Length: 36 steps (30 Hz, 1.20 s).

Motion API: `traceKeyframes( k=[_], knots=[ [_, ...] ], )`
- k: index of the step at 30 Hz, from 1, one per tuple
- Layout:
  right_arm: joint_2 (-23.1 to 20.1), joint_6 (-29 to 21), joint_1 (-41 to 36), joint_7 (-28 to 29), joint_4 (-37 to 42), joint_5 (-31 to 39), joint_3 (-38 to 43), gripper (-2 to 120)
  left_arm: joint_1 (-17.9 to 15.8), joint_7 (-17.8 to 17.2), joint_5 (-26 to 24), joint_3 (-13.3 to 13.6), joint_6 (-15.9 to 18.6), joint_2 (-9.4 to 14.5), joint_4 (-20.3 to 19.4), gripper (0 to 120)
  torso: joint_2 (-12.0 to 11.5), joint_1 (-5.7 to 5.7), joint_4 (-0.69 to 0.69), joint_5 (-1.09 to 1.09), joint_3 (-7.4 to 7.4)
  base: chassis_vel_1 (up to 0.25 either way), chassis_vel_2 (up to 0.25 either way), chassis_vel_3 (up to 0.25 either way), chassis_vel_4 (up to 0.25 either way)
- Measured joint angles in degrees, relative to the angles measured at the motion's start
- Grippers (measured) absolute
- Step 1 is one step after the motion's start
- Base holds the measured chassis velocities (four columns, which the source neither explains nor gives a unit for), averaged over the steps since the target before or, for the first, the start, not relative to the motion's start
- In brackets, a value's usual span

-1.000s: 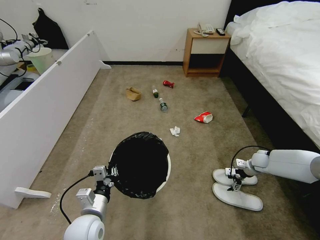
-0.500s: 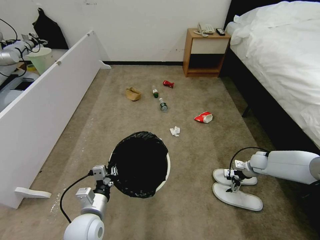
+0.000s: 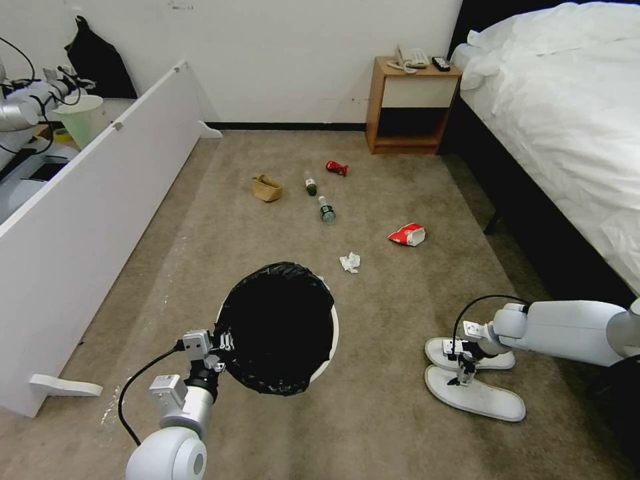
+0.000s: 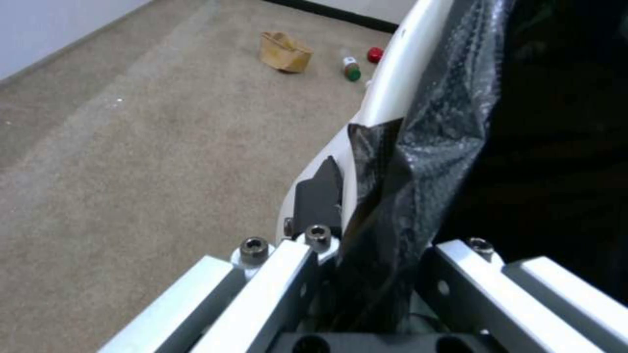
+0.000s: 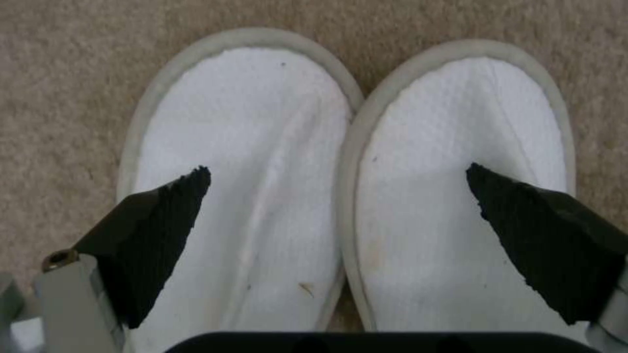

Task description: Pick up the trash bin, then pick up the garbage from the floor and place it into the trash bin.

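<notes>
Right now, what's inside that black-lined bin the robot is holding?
The trash bin shows its black bag and darkness inside; its bottom is hidden. The left gripper clamps its rim.

The room is evenly and brightly lit, with only soft shadows cast on the carpet point(image 3: 400, 413). The bedding point(image 3: 567, 100) is nearly overexposed. Both wrist views are rendered soft.
</notes>
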Motion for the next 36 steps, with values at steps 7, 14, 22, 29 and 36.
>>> traceKeyframes(
  k=[7,14,22,29,36],
  knots=[
    [-0.6,0.0,0.0,0.1,0.3,0.9,-0.6,100,-0.1,0.0,-0.1,0.0,0.0,0.0,0.2,2,0.0,0.0,0.0,0.0,0.0,0.0,0.0,0.0,0.0],
    [-0.4,0.0,0.0,-0.1,0.4,0.9,-1.0,92,-0.2,0.0,-0.2,0.0,-0.1,0.1,0.4,2,0.0,0.0,0.0,0.0,0.0,0.0,0.0,0.0,0.0],
    [-0.8,0.0,0.0,-0.2,0.3,1.5,-2.6,66,-0.2,0.0,-0.2,0.1,-0.1,0.3,0.4,2,0.0,0.0,0.01,0.0,0.0,0.0,0.0,0.0,0.0],
    [-1.4,0.0,-0.1,-0.1,0.2,2.1,-3.4,41,-0.2,0.0,-0.3,0.1,-0.2,0.3,0.5,2,0.0,0.0,0.0,-0.01,-0.01,0.0,0.0,0.0,0.0],
    [-1.6,0.1,-0.1,-0.4,-0.1,2.3,-3.4,16,-0.2,0.1,-0.1,0.2,-0.2,0.1,0.5,2,0.0,0.0,0.0,0.0,0.0,0.0,0.0,0.0,0.0]
  ],
)
